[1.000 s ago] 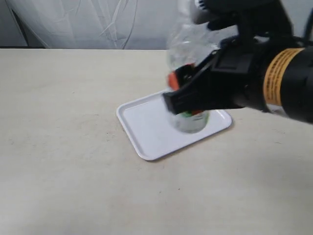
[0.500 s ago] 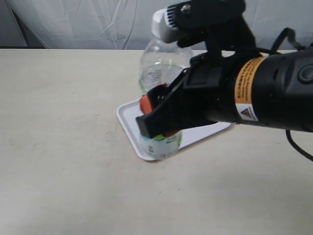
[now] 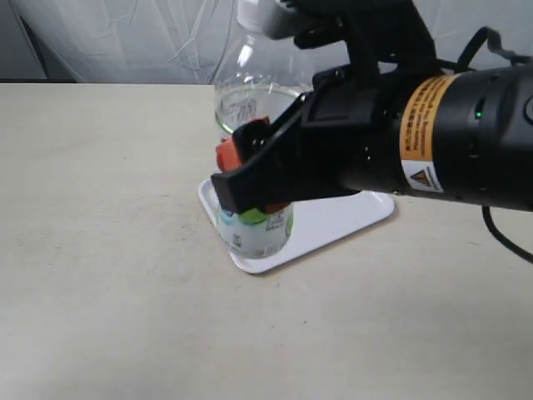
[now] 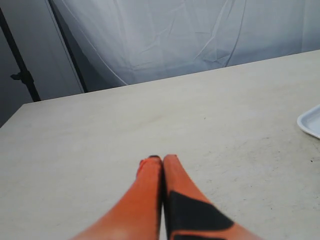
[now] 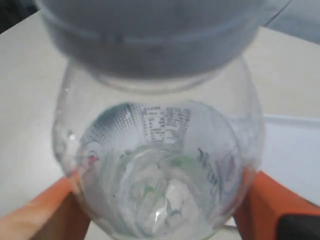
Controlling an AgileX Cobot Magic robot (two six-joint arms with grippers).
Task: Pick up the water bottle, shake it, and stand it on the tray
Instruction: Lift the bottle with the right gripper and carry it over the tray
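Right tool clamps the water bottle across mid-body, on the label; orange pads flank it on both sides. Bottle upright, white cap on top, base held in the air.

Left tool pinched closed on nothing, over bare tabletop, well apart from the tray.

Handling, judged: thin clear plastic, light, walls likely flex under squeeze, smooth and slippery. Best hold is mid-body at the label band, moderate force. Small base, so probably tips easily on the rim.
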